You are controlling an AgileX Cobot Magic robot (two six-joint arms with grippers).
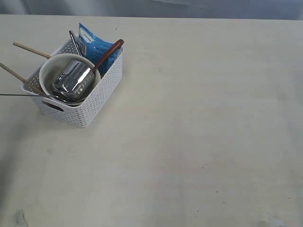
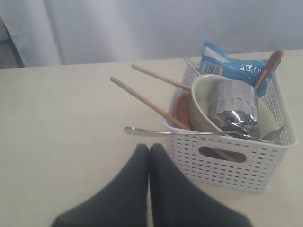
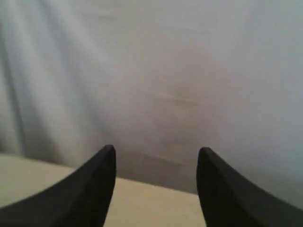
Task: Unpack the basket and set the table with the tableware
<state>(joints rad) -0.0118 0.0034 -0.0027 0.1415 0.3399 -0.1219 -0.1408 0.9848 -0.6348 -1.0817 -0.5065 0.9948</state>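
The white basket (image 1: 75,113) stands at the table's (image 1: 199,142) far left. In it a cream bowl (image 1: 47,71) holds a shiny steel cup (image 1: 73,78) lying on its side. A dark red spoon (image 1: 111,52), two wooden chopsticks (image 1: 31,49) and a steel utensil handle (image 1: 23,95) stick out over the rim. A reddish-brown plate (image 2: 182,111) stands on edge beside the bowl (image 2: 201,94). My left gripper (image 2: 149,147) is shut and empty, well short of the basket's handle wall (image 2: 227,170). My right gripper (image 3: 156,151) is open, holds nothing, and faces a grey curtain.
A blue snack packet (image 1: 92,42) leans in the basket's far corner beside a second steel handle (image 1: 74,42). A pale curtain (image 3: 165,71) hangs beyond the table's far edge. Neither arm shows in the exterior view.
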